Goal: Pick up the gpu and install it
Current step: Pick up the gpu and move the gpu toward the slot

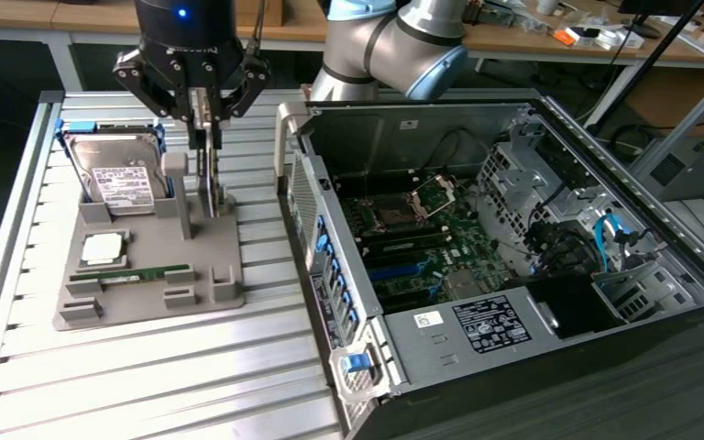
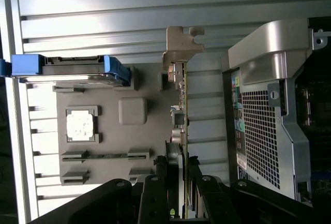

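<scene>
The gpu point(image 1: 214, 188) is a thin dark card standing on edge at the right side of the grey holder point(image 1: 144, 298). My gripper point(image 1: 209, 137) comes down on it from above, and its black fingers are shut on the card's upper edge. In the wrist view the gpu point(image 2: 183, 105) shows edge-on, with its silvery bracket point(image 2: 181, 45) at the far end and my gripper point(image 2: 182, 175) clamped around the near end. I cannot tell whether the card's lower edge still rests in the holder's slot.
The open computer case point(image 1: 327, 229) lies at the exterior view's right with its motherboard point(image 1: 425, 247) exposed. On the holder sit a hard drive point(image 1: 120, 174), a processor chip point(image 1: 104, 246) and a green memory stick point(image 1: 132, 273). The ribbed metal table point(image 1: 144, 385) carries everything.
</scene>
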